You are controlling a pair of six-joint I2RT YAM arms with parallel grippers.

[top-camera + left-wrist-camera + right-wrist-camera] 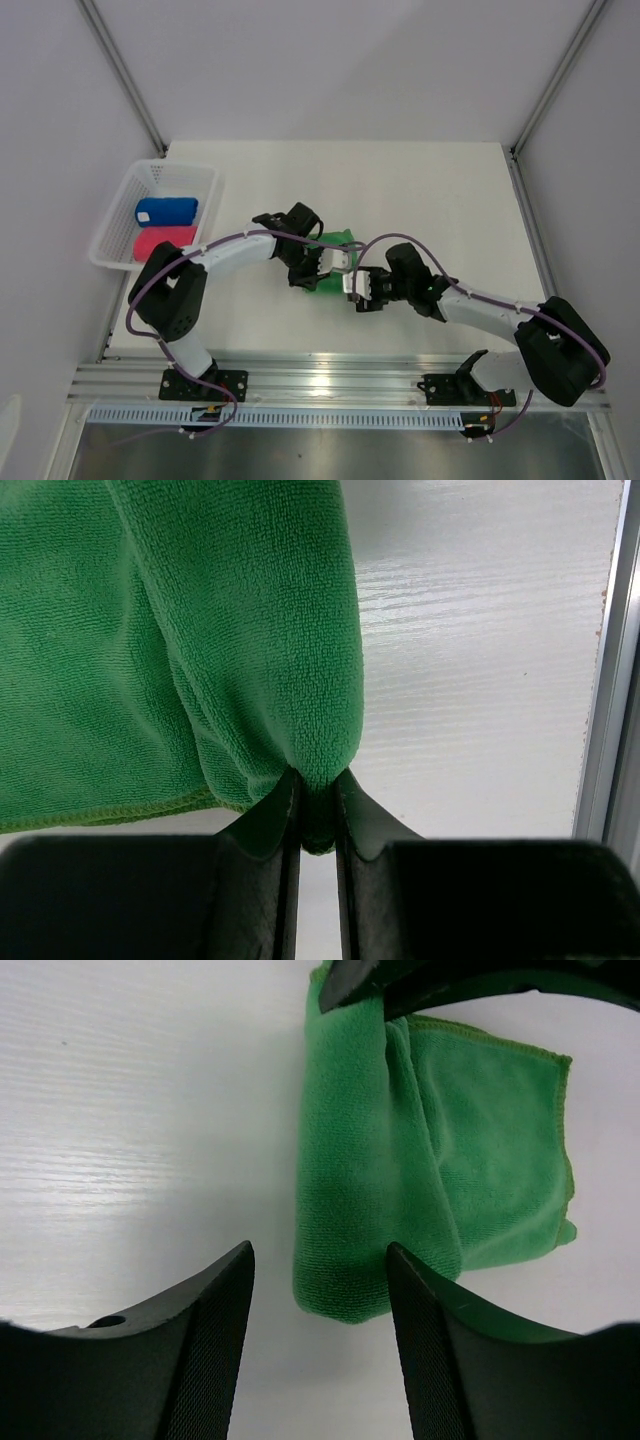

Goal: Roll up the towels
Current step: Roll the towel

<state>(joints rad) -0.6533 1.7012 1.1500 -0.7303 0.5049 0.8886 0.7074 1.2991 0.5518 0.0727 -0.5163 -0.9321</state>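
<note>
Left gripper was pinched shut on a fold of the green towel; right gripper stood open and empty, just short of the roll's end. The table carried one white basket; the half-rolled green towel lay to the right of the basket, well apart from it. Inside the basket lay two rolls: blue towel at its far end, pink-red towel at its near end. That made three towels in all. The cloth was judged light, limp and unbreakable, its pile unlikely to slip — best pinched across the thick rolled edge, not the loose flap.
</note>
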